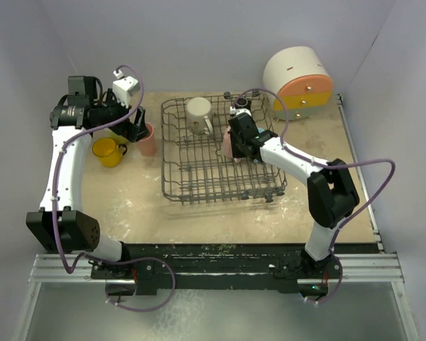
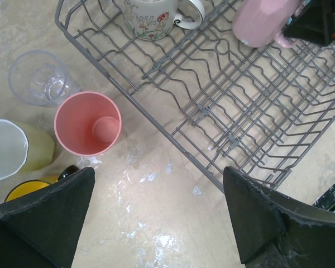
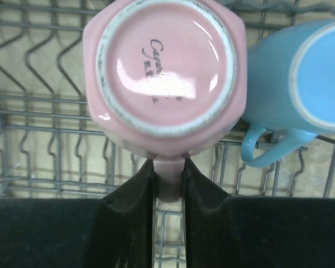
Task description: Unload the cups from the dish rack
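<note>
The dish rack (image 1: 220, 197) stands mid-table. A pink cup (image 3: 164, 67) lies bottom-up in it, and my right gripper (image 3: 169, 167) is shut on its handle. Beside it in the rack is a light blue cup (image 3: 301, 78); a cream floral cup (image 1: 199, 114) sits at the far side. My left gripper (image 2: 159, 218) hangs open over bare table left of the rack, holding nothing. Just beyond it stand a salmon cup (image 2: 88, 123), a clear glass (image 2: 39, 78), a yellow-green cup (image 2: 11, 149) and an orange-yellow cup (image 1: 110, 150).
A round white container with orange and yellow drawers (image 1: 298, 78) sits at the back right. White walls close in the table at the back and both sides. The rack's near left rim (image 2: 156, 120) runs close by my left fingers.
</note>
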`<state>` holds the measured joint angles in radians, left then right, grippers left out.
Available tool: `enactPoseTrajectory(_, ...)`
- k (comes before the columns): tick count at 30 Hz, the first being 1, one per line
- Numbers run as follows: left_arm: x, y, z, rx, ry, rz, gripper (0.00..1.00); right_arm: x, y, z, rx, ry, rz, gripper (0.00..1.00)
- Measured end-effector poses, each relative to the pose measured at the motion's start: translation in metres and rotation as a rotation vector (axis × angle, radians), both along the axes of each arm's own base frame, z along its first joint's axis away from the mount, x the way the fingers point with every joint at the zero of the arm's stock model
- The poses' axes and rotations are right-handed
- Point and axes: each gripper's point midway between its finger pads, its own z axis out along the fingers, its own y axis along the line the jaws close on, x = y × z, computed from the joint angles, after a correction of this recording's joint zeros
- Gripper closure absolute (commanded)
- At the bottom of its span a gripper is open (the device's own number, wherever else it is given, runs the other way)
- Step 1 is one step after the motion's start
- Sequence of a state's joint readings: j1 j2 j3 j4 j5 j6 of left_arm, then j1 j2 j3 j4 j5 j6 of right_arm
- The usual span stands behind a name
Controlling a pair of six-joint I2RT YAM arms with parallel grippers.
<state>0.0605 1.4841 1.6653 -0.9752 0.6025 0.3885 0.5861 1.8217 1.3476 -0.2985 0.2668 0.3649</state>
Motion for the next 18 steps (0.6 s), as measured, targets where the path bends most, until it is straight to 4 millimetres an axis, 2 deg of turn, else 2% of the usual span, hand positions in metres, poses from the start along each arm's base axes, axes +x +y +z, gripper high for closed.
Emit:
enactPoseTrajectory(6,-0.008,-0.003,-0.006,0.011,-0.021,-0.043,0.01,-0.005,0.011,0.056,0.078,-0.066,0.027,1.00)
enactPoseTrajectory(13,-0.041,-0.012,-0.035,0.060,-0.079,-0.214,0.01,-0.041,0.055,0.114,0.372,-0.022,0.176,1.00)
enactPoseTrajectory(18,-0.051,-0.021,-0.042,0.071,-0.135,-0.316,0.02,-0.063,0.084,0.139,0.572,0.041,0.248,1.00)
